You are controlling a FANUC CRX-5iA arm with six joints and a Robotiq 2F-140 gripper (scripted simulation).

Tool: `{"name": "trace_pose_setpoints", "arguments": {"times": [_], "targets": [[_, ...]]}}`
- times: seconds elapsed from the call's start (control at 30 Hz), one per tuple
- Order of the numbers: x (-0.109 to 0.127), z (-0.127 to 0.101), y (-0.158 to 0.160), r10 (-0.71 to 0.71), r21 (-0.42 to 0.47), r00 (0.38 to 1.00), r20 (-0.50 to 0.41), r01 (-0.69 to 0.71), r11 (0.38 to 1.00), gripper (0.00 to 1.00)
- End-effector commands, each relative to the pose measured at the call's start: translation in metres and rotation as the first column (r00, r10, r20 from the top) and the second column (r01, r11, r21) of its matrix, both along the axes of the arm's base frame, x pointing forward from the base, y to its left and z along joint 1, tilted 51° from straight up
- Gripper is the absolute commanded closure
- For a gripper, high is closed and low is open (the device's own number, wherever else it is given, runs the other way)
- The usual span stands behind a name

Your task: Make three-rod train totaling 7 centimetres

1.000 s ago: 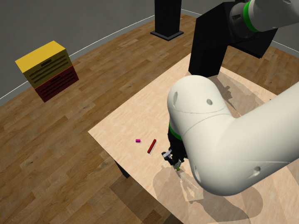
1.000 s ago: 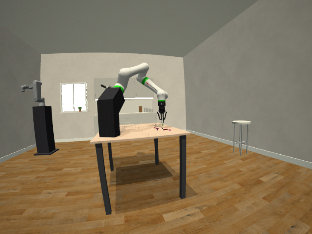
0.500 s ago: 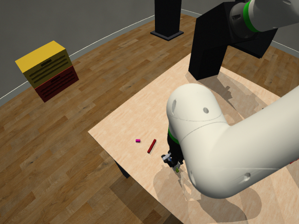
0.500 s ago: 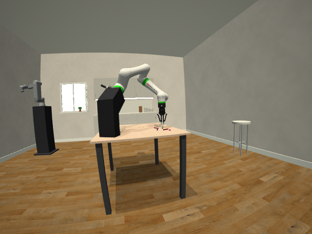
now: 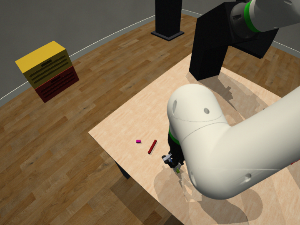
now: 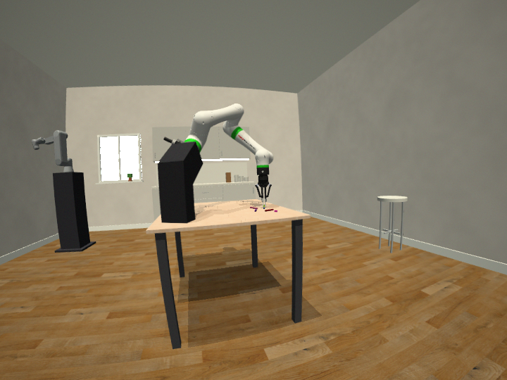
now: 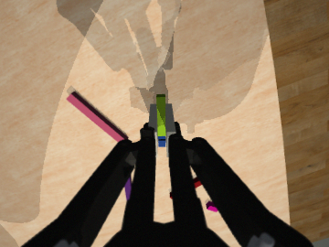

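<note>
My gripper [image 7: 161, 113] is shut on a lime rod [image 7: 161, 119], which points away from the camera in the wrist view. It is held low over the table near the front edge and also shows in the top view [image 5: 177, 170] under the fingers [image 5: 174, 167]. A small blue rod [image 7: 162, 143] lies right at the lime rod's near end; I cannot tell whether they touch. A magenta rod [image 5: 138, 141] lies to the left on the table and also shows in the wrist view [image 7: 211, 207].
A red rod [image 5: 152, 146] lies beside the magenta one. A long pink rod [image 7: 97, 116] lies left of the gripper, and a purple rod [image 7: 128, 188] shows behind the left finger. The table's edge runs close by on the right [image 7: 274, 114]. The robot's black base [image 5: 210, 48] stands at the back.
</note>
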State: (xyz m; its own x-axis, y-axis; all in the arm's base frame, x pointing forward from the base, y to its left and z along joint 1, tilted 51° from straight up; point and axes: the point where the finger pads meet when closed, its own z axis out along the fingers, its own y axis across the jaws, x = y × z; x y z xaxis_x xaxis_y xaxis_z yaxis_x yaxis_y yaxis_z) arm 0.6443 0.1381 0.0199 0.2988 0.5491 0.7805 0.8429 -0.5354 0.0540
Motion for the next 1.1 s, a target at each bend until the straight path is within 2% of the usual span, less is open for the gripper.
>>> {"name": "trace_pose_setpoints", "arguments": {"times": [0.0, 1.07], "targets": [[0.0001, 0.0001, -0.0003, 0.000, 0.000, 1.000, 0.000, 0.000, 1.000, 0.97], [0.0043, -0.0058, 0.0058, 0.000, 0.000, 1.000, 0.000, 0.000, 1.000, 0.97]]}}
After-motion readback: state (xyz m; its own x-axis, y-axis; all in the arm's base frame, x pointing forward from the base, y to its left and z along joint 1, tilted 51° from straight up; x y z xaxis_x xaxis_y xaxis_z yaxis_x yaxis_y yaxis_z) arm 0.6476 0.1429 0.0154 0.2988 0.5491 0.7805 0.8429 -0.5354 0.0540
